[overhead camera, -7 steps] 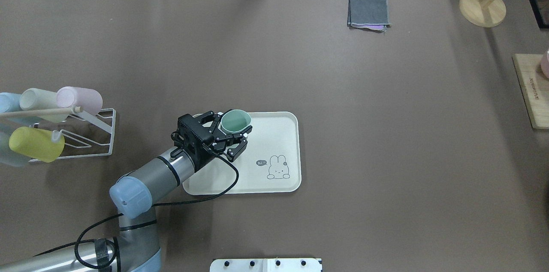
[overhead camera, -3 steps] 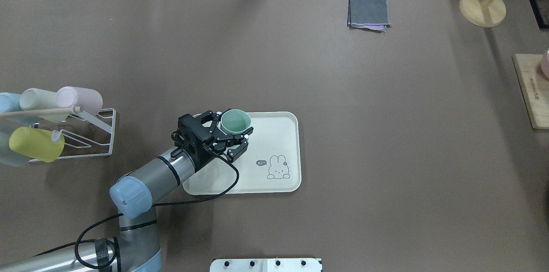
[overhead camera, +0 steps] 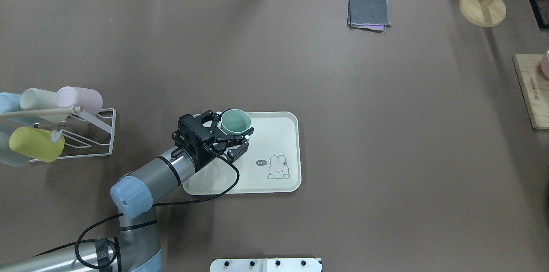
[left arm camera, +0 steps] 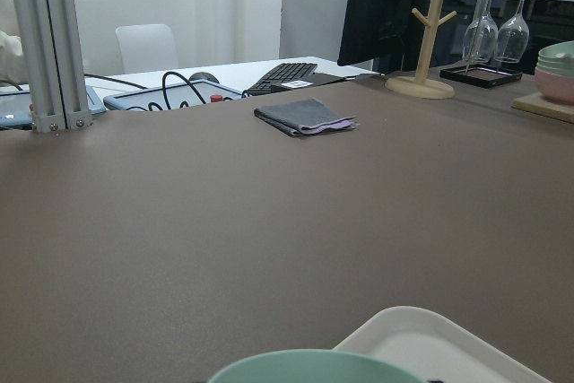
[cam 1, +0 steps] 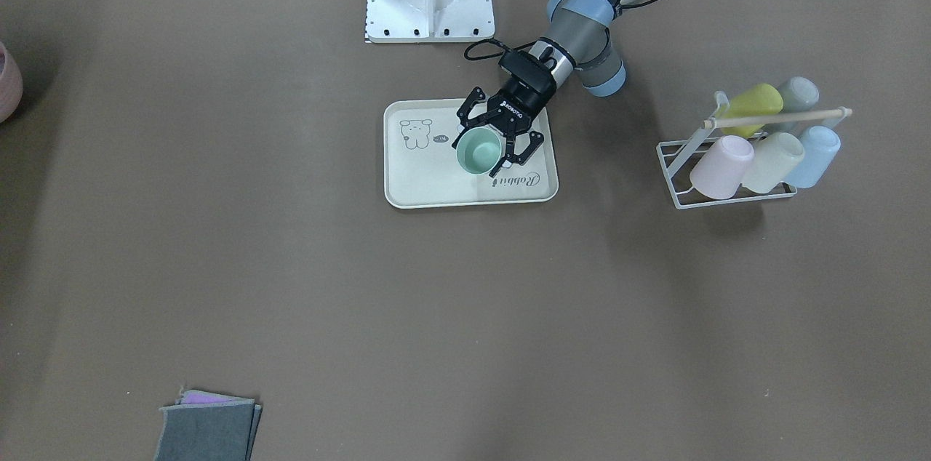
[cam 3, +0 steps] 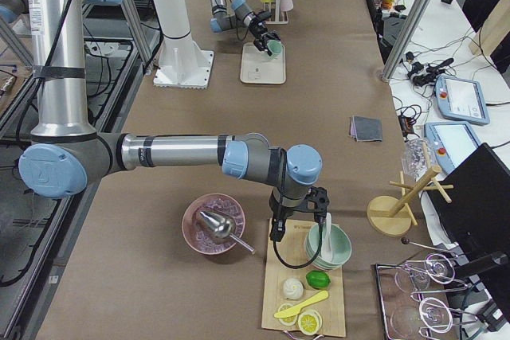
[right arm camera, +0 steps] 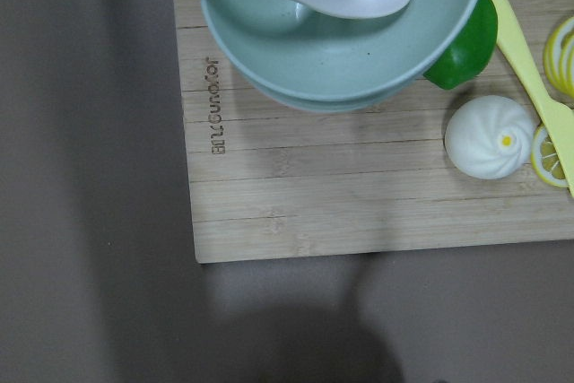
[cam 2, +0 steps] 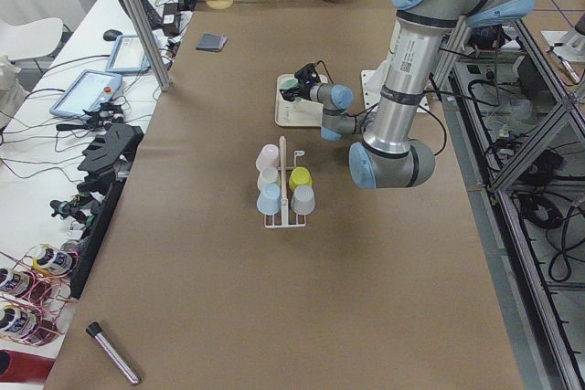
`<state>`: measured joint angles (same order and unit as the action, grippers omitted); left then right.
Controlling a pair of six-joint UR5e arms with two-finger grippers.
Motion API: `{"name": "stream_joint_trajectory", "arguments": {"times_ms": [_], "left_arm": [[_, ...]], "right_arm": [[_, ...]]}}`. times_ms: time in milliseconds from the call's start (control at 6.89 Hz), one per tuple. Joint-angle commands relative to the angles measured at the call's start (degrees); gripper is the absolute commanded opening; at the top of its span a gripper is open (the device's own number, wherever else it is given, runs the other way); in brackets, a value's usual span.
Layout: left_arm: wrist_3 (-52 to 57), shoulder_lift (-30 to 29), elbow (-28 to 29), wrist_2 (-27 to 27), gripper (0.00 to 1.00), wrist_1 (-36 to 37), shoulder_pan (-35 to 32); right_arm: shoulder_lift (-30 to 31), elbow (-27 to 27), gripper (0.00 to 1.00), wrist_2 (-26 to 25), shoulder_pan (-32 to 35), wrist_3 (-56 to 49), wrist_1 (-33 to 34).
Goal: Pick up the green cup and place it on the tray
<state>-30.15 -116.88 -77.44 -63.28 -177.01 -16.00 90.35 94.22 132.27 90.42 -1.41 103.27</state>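
Observation:
The green cup (overhead camera: 235, 121) stands upright near the middle of the cream tray (overhead camera: 279, 134). My left gripper (overhead camera: 233, 129) is low over the tray with its fingers spread on either side of the cup, open. The cup (cam 1: 478, 152) and tray (cam 1: 422, 188) also show in the front-facing view, with the gripper (cam 1: 483, 154) straddling the cup. The left wrist view shows the cup's rim (left arm camera: 314, 367) and a tray corner (left arm camera: 430, 338). My right gripper (cam 3: 299, 224) shows only in the exterior right view, above a wooden board; it is open.
A white wire rack (overhead camera: 92, 134) left of the tray holds yellow (overhead camera: 36, 144), pink (overhead camera: 79, 98) and pale cups. A folded grey cloth (overhead camera: 369, 11) lies far back. A wooden stand (overhead camera: 482, 8) and wooden board (overhead camera: 532, 92) with stacked bowls (right arm camera: 341, 42) are at the right.
The green cup went from slightly tilted in the gripper to upright on the tray, and the left fingers spread a little. The arm has hardly moved.

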Motion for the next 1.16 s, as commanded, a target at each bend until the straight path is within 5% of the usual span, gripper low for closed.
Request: {"name": "stream_joint_trajectory", "arguments": {"times_ms": [0,1016], "left_arm": [[0.0,-0.01,0.01,-0.09,0.83,0.0,0.0],[0.26,0.16,0.44,-0.09,0.87,0.26,0.0]], "right_arm": [[0.0,0.0,0.99,0.0,0.02,0.0,0.0],[0.0,0.0,1.0,0.09,0.11,0.0,0.0]]}}
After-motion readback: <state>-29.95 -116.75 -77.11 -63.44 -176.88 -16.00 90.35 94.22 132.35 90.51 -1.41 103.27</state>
